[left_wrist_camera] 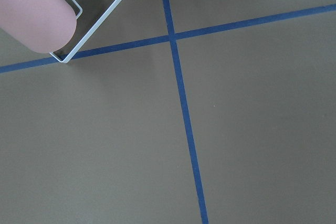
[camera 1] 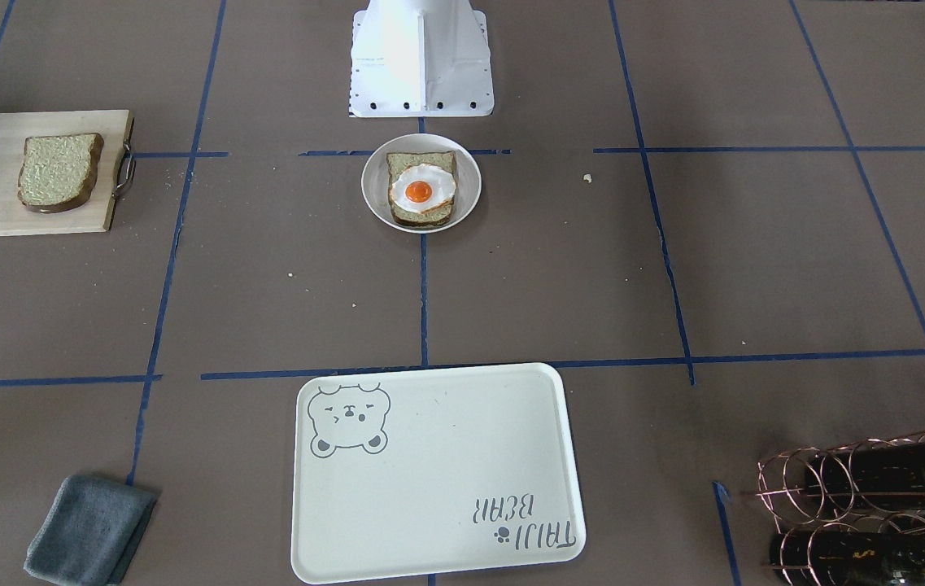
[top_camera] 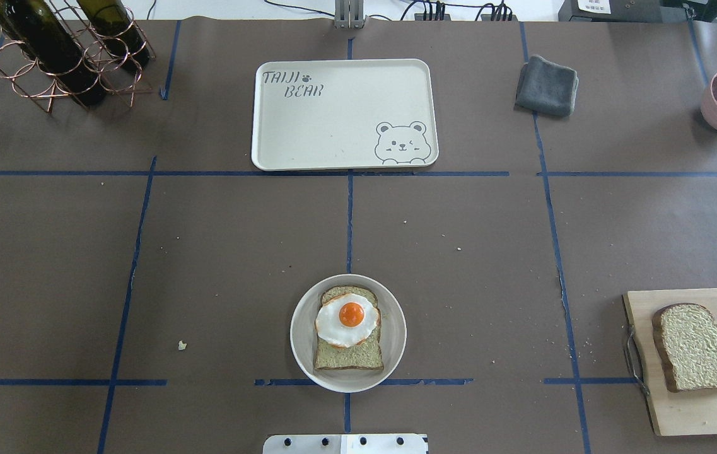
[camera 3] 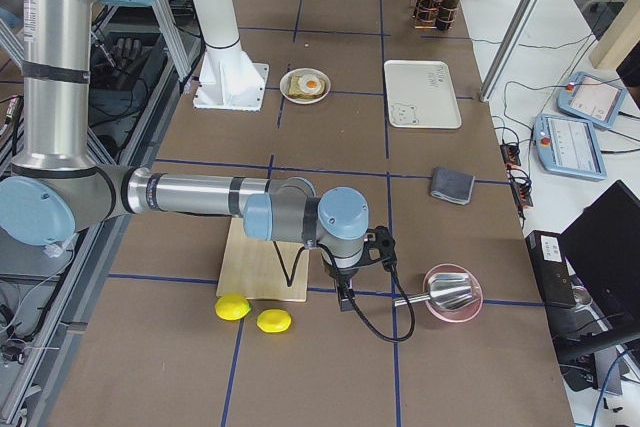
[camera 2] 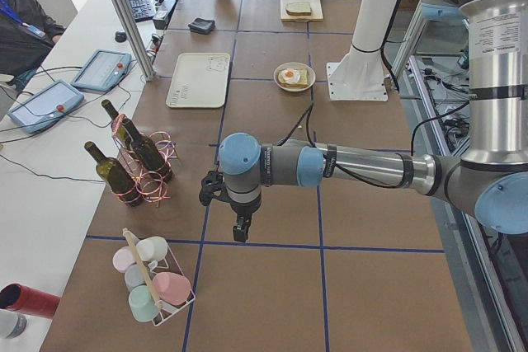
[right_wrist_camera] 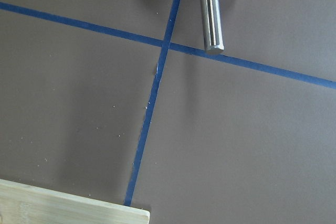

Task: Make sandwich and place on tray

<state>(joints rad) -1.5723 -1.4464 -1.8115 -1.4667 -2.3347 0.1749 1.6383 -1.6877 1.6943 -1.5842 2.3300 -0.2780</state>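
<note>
Exterior left view: left gripper [camera 2: 239,231] hangs over bare table near the cup rack [camera 2: 153,280]; finger gap unreadable from here, can't tell wide or narrow. Exterior right view: right gripper [camera 3: 343,299] hangs between the cutting board [camera 3: 255,269] corner and the pink bowl [camera 3: 452,297]; opening can't be told there either. Both sit at opposite table ends, well apart from the centre. The loose bread slice [top_camera: 695,345] lies flat on the board, right side. The other bread slice [top_camera: 349,357] sits in the round white dish [top_camera: 300,343] in front of the base, fried egg [top_camera: 345,323] on top. The tray [top_camera: 333,120] is across the table, nothing on it. My read: bread is light, soft and squashes easily, so pinch across the dark crust edges with low force. Egg looks thin and smooth and probably slides if the stack tilts. Dish rim likely blocks a side grip on the lower slice; come in from above, keep it level.
</note>
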